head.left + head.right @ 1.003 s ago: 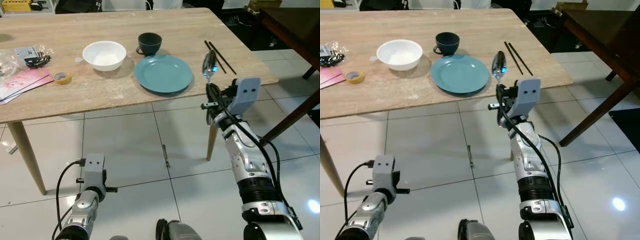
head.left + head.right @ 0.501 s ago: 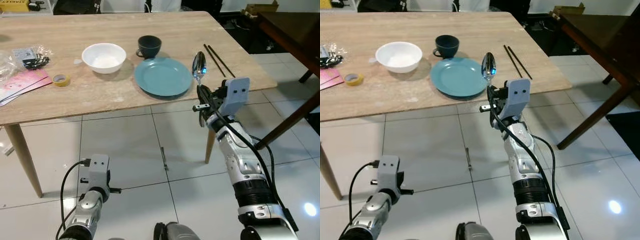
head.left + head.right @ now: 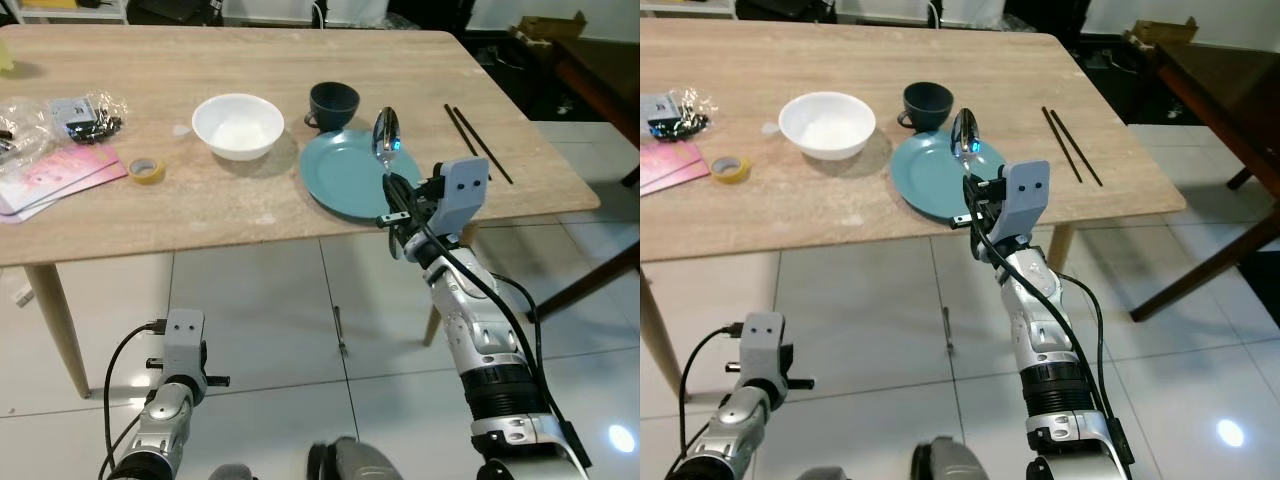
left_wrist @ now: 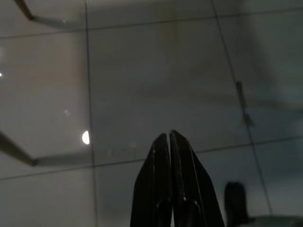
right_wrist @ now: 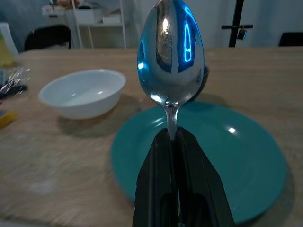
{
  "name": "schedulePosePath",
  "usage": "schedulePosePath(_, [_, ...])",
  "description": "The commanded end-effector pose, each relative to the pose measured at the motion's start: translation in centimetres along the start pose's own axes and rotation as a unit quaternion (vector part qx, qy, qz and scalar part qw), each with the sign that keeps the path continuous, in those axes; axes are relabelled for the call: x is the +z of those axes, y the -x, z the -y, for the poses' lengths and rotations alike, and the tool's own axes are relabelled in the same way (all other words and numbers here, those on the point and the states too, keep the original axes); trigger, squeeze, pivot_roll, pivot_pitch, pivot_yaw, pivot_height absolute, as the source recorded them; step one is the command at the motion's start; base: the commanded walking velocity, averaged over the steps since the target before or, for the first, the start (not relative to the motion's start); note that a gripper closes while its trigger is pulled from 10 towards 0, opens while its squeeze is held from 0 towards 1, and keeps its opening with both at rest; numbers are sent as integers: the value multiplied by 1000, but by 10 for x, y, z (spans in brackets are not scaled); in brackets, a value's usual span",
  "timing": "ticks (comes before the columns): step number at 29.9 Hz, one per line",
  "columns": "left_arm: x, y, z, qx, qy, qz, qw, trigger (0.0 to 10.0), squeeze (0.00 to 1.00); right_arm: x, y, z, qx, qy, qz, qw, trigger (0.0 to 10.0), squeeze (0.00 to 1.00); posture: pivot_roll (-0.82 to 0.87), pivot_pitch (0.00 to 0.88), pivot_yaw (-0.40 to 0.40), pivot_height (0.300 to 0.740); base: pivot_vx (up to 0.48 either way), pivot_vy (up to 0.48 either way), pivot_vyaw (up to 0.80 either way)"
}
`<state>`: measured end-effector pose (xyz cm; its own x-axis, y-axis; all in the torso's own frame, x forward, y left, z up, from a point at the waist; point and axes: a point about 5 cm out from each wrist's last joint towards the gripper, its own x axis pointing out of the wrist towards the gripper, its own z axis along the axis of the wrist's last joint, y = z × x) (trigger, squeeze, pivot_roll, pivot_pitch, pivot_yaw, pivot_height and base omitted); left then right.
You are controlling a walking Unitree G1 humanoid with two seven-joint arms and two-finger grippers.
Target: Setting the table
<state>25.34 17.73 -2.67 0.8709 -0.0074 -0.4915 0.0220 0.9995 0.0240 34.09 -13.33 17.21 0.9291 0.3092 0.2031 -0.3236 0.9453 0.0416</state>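
The right gripper point(image 3: 392, 190) clamps a spoon point(image 3: 385, 136) upright at the table's point(image 3: 200, 205) near edge, over the teal plate point(image 3: 345, 175); the left gripper point(image 4: 169, 142), fingers pressed together, hangs above the floor.

spoon point(image 3: 386, 135) carried leftward, now over plate point(image 3: 345, 178)

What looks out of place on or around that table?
A slim metal utensil lies on the floor tiles under the table edge, likely dropped. At the table's left end sits non-dining clutter: tape roll, pink papers and plastic bags. The right gripper holds its spoon upright.
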Motion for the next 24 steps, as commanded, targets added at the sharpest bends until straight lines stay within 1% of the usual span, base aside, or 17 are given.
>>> schedulePosePath(1, [-5, 2, 3, -8, -3, -9, 1000, 10000, 0, 1, 3, 6, -11, 2, -3, 1000, 10000, 0, 43, 55, -39, 740, 281, 0, 0])
schedulePosePath(7, [-5, 2, 3, -7, -3, -8, 1000, 10000, 0, 2, 2, 6, -9, 3, -5, 1000, 10000, 0, 45, 51, -42, 740, 279, 0, 0])
schedulePosePath(14, [-7, 3, 2, -7, -5, -8, 1000, 10000, 0, 11, -1, 10, -2, 6, -9, 1000, 10000, 0, 47, 55, -42, 740, 254, 0, 0])
schedulePosePath(18, [-8, 3, 2, -7, -8, -11, 1000, 10000, 0, 14, -2, 12, 7, 8, -15, 1000, 10000, 0, 48, 57, -43, 740, 0, 0, 0])
schedulePosePath(21, [-12, 4, 2, -13, -22, -20, 999, 10000, 0, 19, -4, 14, 25, 19, -32, 999, 10000, 0, 48, 59, -43, 740, 0, 0, 0])
schedulePosePath(24, [-16, 6, 3, -18, -27, -29, 999, 10000, 0, 23, -6, 16, 36, 38, -47, 998, 10000, 0, 44, 61, -42, 740, 0, 0, 0])
